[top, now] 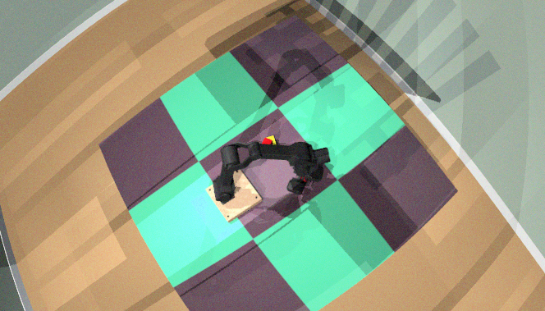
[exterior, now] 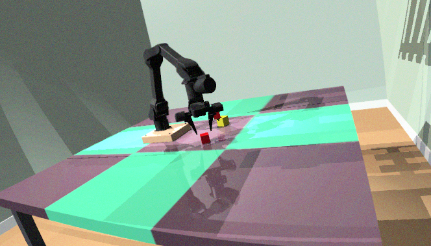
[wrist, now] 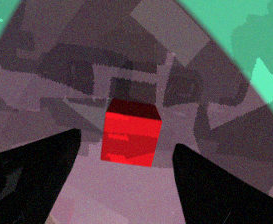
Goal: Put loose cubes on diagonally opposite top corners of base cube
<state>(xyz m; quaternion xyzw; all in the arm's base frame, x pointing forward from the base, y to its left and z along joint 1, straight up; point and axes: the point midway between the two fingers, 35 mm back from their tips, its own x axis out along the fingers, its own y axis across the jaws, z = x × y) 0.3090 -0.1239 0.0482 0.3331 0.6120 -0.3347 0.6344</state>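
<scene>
Checkered table [exterior: 292, 184] is being occupied by a red cube [exterior: 204, 137]; the open, empty gripper [exterior: 203, 128] is being positioned above it.

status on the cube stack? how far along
One red cube already sits on the yellow base cube. The gripper, jaws open and empty, hovers over the second red cube, which lies on the table. Left: grasp it, cap the opposite corner, release, withdraw.
</scene>
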